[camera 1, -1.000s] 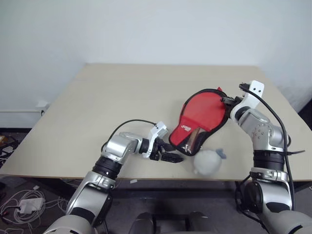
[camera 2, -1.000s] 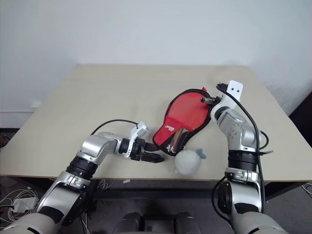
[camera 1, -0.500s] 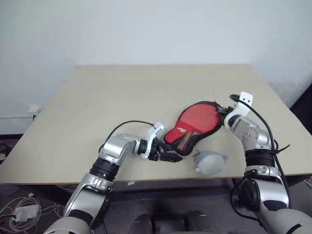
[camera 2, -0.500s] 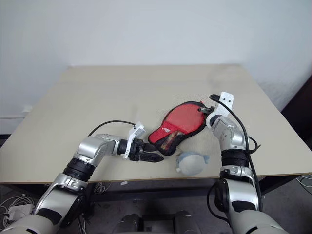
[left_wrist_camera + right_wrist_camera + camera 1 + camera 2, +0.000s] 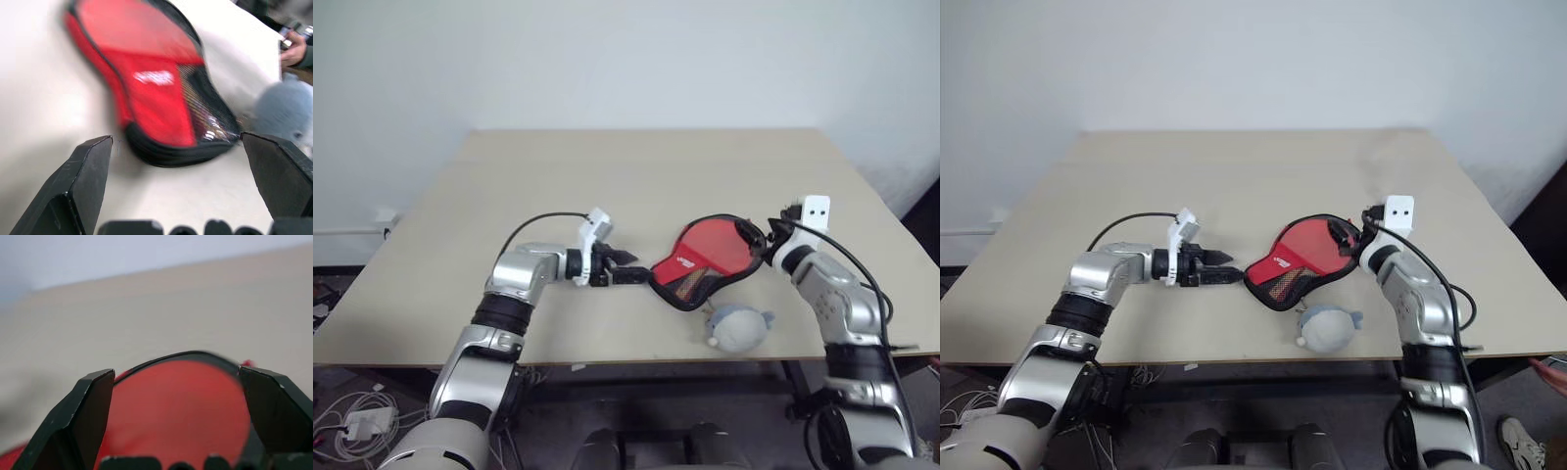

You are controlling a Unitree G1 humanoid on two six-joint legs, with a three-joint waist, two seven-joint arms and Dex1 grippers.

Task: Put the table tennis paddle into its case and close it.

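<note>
The case (image 5: 705,262) lies flat on the table (image 5: 607,186), red panel up with a black zipper rim, its narrow mesh end toward my left arm. The paddle is hidden; only a brownish shape shows through the mesh. My left gripper (image 5: 631,273) is open, level with the table, just short of the narrow end of the case (image 5: 156,98). My right gripper (image 5: 759,238) is open at the case's round end (image 5: 181,401), with the rim between its spread fingers and no grip on it.
A grey-blue plush toy (image 5: 739,327) lies close to the table's front edge, just in front of the case. A person's hand (image 5: 293,49) is visible beyond the table in the left wrist view. Bare tabletop stretches behind and to the left.
My right gripper opened and let go of the case, which dropped from tilted to flat on the table. My left gripper rose and drew away to the left. The camera also shifted.
</note>
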